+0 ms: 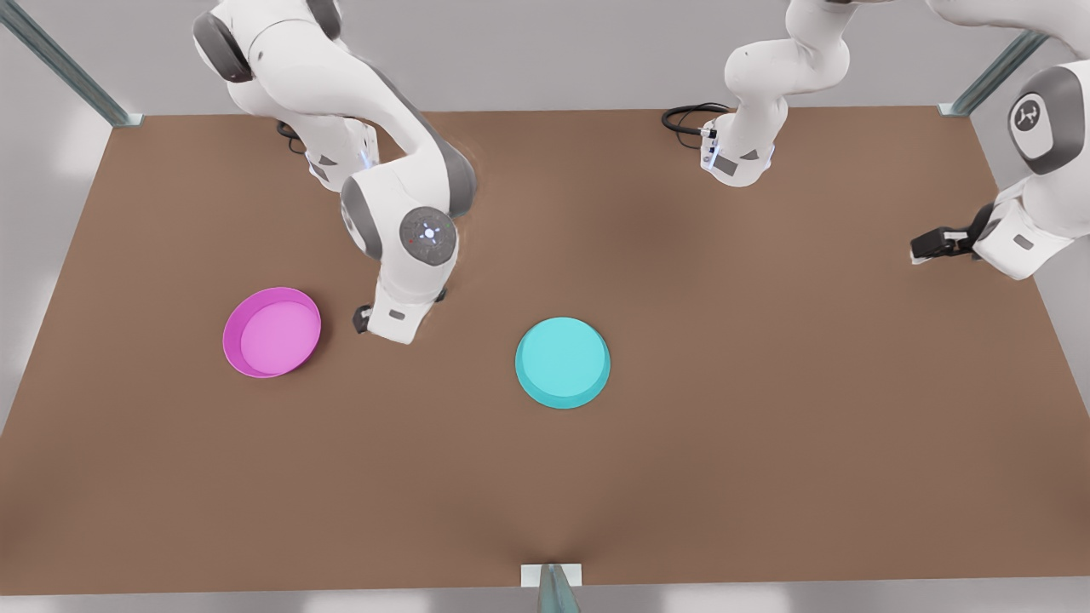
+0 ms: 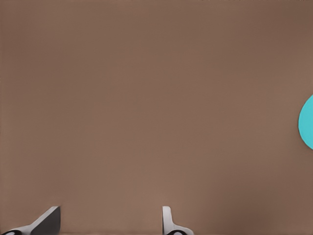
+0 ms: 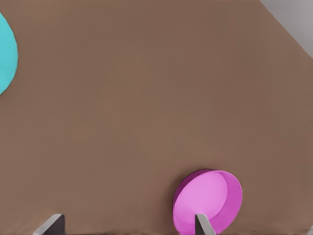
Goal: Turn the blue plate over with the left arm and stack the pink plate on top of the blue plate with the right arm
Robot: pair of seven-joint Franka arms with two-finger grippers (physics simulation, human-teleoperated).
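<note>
The pink plate (image 1: pixel 272 332) (image 3: pixel 208 196) rests open side up on the brown table (image 1: pixel 766 409), toward the front view's left. The blue plate (image 1: pixel 562 362) (image 2: pixel 308 122) (image 3: pixel 6 54) lies flat near the table's middle, showing a smooth face with a darker band along its near edge. My right gripper (image 1: pixel 362 319) (image 3: pixel 127 225) hangs low just beside the pink plate on the side toward the blue one. It is open, with one fingertip (image 3: pixel 203 223) in line with the plate's edge. My left gripper (image 1: pixel 920 249) (image 2: pixel 107 223) waits open above bare table at the front view's right, far from the blue plate.
Both arm bases (image 1: pixel 737 157) stand along the far table edge, with a black cable (image 1: pixel 685 119) beside each. Metal frame posts (image 1: pixel 552 587) mark the table's corners and front edge. Bare brown surface lies between the two plates and in front of them.
</note>
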